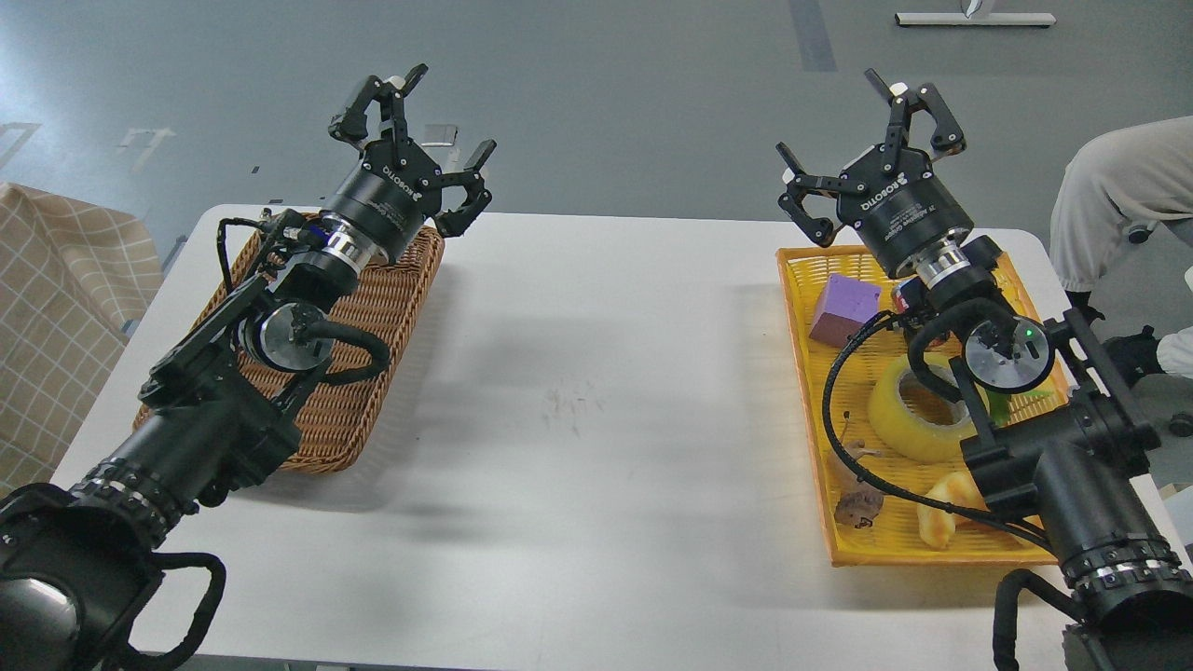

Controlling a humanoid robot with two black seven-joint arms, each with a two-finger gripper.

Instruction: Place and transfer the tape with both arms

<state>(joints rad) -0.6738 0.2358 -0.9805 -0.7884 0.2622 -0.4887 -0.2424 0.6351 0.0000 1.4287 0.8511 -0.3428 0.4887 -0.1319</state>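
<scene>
The tape, a yellowish translucent roll, lies flat in the yellow tray on the right, partly hidden behind my right arm's joint and cable. My right gripper is open and empty, raised above the tray's far end, well beyond the tape. My left gripper is open and empty, raised above the far end of the brown wicker basket on the left.
In the tray are also a purple block, a golden croissant and a small brown object. A person's leg is at the right edge. A checked cloth lies left of the white table.
</scene>
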